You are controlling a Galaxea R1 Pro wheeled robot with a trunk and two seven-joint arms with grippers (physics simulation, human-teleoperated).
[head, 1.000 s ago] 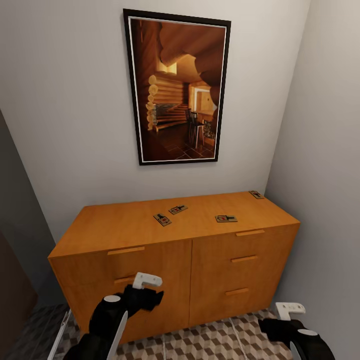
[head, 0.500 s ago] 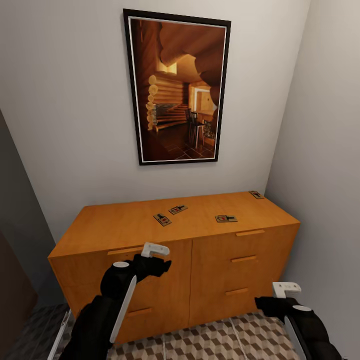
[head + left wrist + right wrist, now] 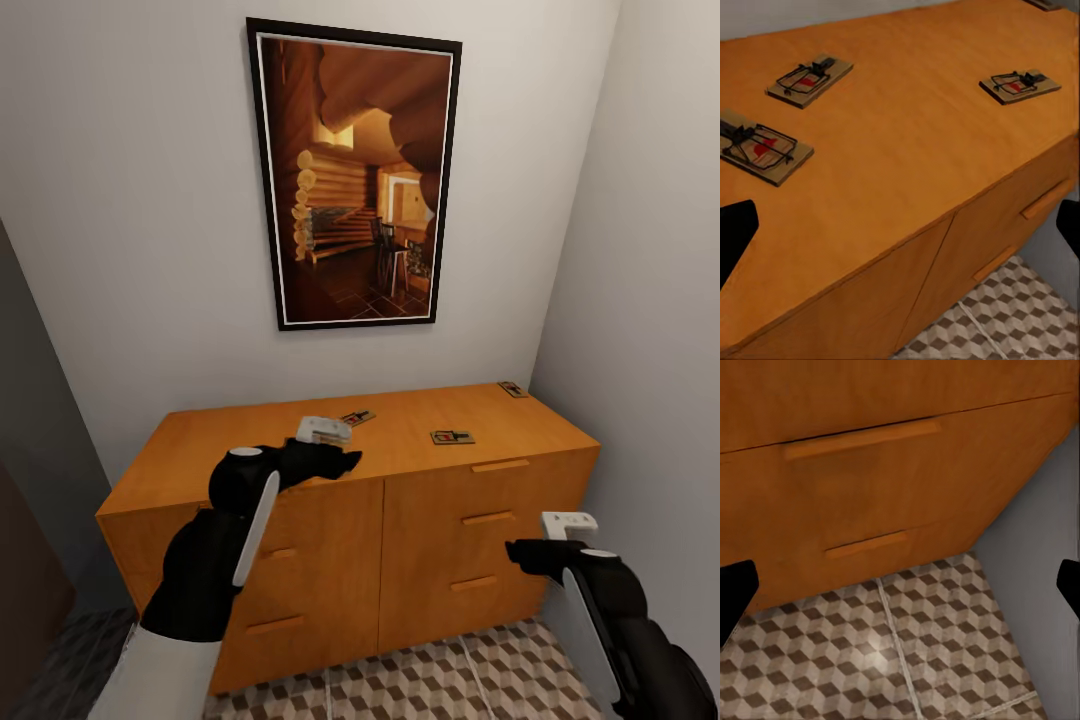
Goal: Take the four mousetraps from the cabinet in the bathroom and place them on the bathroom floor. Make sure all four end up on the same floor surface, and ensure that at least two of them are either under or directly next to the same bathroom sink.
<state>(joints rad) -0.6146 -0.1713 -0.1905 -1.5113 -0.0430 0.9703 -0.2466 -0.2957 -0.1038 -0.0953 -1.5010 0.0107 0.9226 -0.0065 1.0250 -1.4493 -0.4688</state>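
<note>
The orange-brown cabinet (image 3: 300, 520) stands against the wall with mousetraps on its flat top. The head view has one mousetrap (image 3: 452, 437) right of centre, another (image 3: 513, 389) at the far right corner, and a third (image 3: 360, 417) peeking out behind my left gripper (image 3: 340, 460). That gripper is open, raised to the top's front edge. In the left wrist view two mousetraps (image 3: 761, 148) (image 3: 810, 79) lie close ahead of the open left gripper (image 3: 900, 232), and a third (image 3: 1020, 84) farther off. My right gripper (image 3: 518, 553) hangs open before the right-hand drawers (image 3: 862, 439). The bathroom sink is out of view.
A framed picture (image 3: 355, 180) hangs above the cabinet. A grey wall (image 3: 640, 300) closes in tight on the cabinet's right side. The cube-patterned bathroom floor (image 3: 400, 690) lies in front of the cabinet, also in the right wrist view (image 3: 907, 660).
My left arm has risen from in front of the cabinet doors to the top's front edge, now covering one mousetrap. My right gripper has lifted a little toward the drawers.
</note>
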